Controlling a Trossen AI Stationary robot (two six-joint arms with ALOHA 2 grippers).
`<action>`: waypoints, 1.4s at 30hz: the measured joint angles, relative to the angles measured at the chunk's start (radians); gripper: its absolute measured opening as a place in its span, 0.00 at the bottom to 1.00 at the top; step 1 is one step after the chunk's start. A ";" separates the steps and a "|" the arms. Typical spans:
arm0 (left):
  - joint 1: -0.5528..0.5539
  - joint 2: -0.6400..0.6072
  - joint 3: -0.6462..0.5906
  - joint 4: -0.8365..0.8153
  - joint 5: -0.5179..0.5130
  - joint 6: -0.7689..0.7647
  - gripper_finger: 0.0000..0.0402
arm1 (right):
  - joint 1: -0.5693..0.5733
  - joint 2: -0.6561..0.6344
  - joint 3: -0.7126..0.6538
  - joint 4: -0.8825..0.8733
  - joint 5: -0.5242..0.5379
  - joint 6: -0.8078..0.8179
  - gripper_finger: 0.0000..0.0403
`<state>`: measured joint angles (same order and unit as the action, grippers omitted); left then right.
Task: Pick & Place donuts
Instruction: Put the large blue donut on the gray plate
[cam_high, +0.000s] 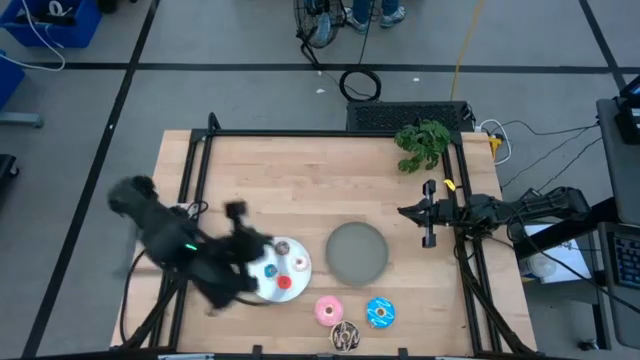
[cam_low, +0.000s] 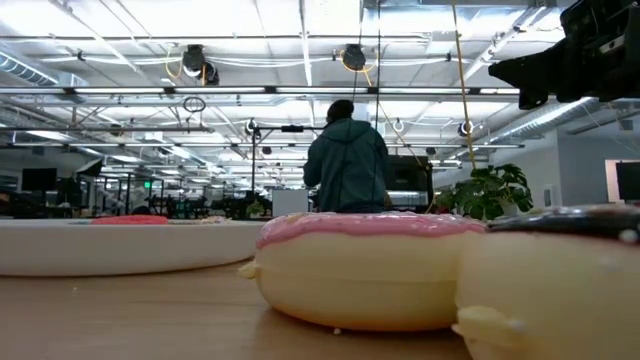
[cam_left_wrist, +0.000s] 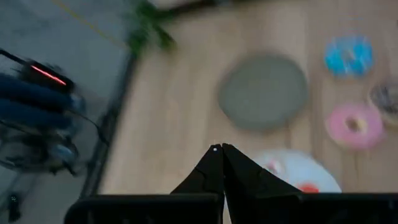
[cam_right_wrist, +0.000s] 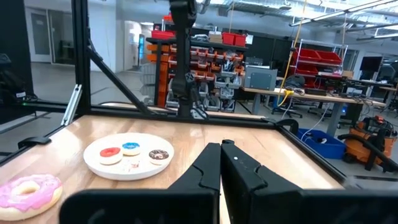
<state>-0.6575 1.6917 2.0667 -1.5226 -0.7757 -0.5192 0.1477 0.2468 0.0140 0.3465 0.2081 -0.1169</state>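
Observation:
Four tiny donuts lie on the white plate (cam_high: 300, 278): brown (cam_high: 281, 247), blue (cam_high: 270, 270), red (cam_high: 284, 283) and whitish-pink (cam_high: 299, 263). The pink donut (cam_high: 328, 311), the blue sprinkled donut (cam_high: 380, 312) and the dark chocolate donut (cam_high: 346, 337) rest flat on the table near its near edge. My left gripper (cam_high: 258, 248) (cam_left_wrist: 219, 149) hovers shut over the plate's left rim and holds nothing. My right gripper (cam_high: 402, 211) (cam_right_wrist: 221, 146) waits shut at the right, above the table. The right wrist view shows the white plate (cam_right_wrist: 93, 163) and the pink donut (cam_right_wrist: 28, 190).
A grey plate (cam_high: 356, 252) sits right of the white plate. A green plant (cam_high: 425, 143) stands at the far right corner. A black frame (cam_high: 200, 160) borders the table. A person (cam_low: 347, 165) stands in the room beyond. Bare wood lies across the far half.

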 joint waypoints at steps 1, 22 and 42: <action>-0.011 -0.029 0.000 0.007 -0.048 0.001 0.01 | 0.000 0.000 0.000 0.000 0.000 0.000 0.00; -0.004 -0.800 -1.201 0.900 -0.265 0.089 0.01 | 0.000 0.000 0.000 0.000 0.001 -0.037 0.00; 0.072 -1.370 -1.760 1.709 0.111 0.755 0.01 | 0.000 0.001 0.000 0.001 0.001 -0.047 0.00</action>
<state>-0.5853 0.3217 0.3072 0.1866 -0.6649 0.2356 0.1477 0.2474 0.0139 0.3473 0.2089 -0.1638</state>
